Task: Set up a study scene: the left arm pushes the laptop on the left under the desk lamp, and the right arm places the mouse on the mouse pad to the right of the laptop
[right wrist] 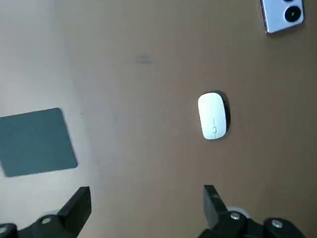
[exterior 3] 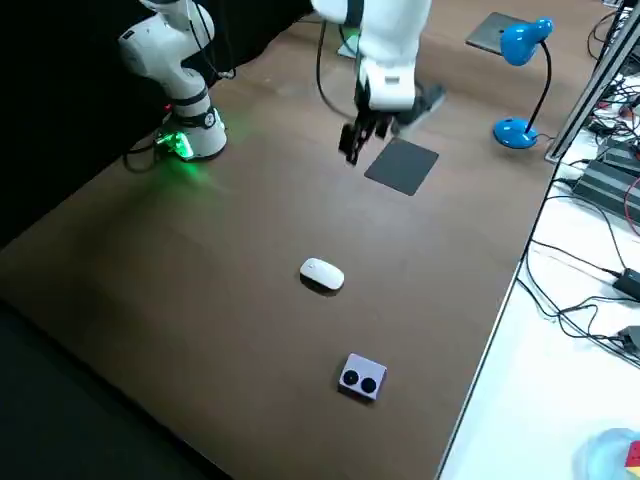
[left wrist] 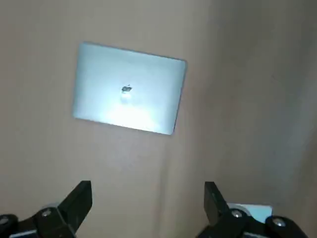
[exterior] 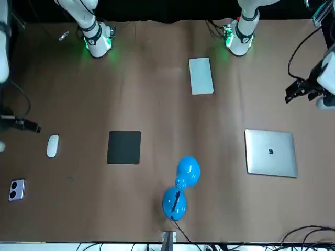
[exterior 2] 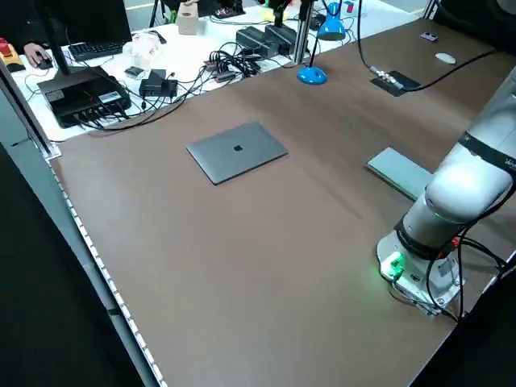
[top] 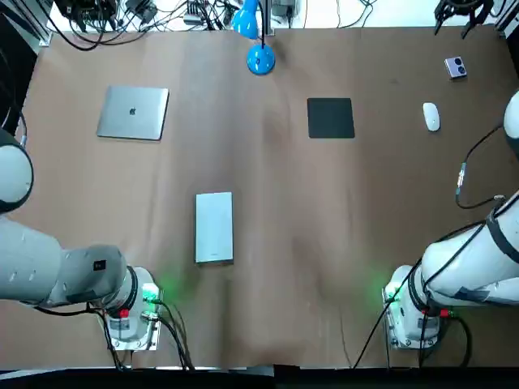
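One closed laptop [top: 133, 113] lies at ten o'clock on the counter [top: 268, 308], well apart from the lamp [top: 259, 58] at twelve. The mouse [top: 431, 116] sits at three o'clock of the pad [top: 331, 117], apart from it, with a phone [top: 456, 67] at one o'clock of the mouse. The left claw [left wrist: 147, 187] hangs wide at six o'clock of the laptop; the right claw [right wrist: 146, 191] hangs wide near the mouse, both empty.
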You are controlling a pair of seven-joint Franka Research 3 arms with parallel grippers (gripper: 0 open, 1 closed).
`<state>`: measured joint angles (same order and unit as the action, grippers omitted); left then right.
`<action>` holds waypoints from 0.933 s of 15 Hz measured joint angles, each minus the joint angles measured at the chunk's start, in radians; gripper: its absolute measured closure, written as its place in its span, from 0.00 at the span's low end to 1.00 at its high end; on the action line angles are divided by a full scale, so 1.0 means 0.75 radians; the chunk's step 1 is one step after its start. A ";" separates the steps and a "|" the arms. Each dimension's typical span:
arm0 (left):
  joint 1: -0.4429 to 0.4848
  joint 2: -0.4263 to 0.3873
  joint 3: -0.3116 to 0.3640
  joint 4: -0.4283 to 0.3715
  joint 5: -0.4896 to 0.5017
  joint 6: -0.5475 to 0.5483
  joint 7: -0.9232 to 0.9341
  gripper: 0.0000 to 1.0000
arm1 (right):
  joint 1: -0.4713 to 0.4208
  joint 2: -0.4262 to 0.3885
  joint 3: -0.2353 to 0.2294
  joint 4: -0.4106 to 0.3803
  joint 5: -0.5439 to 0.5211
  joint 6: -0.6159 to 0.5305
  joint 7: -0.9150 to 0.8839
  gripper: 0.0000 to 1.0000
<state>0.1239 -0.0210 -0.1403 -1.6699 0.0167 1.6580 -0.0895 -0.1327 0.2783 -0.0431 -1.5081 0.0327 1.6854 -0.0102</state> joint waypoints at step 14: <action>0.247 0.451 0.012 0.001 0.014 0.311 -0.965 0.00 | -0.204 0.233 -0.006 -0.563 0.000 0.837 -0.222 0.00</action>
<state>0.3089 0.3171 -0.1315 -1.6691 0.0275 1.8915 -0.8135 -0.2858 0.4529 -0.0475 -1.9307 0.0325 2.3131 -0.1768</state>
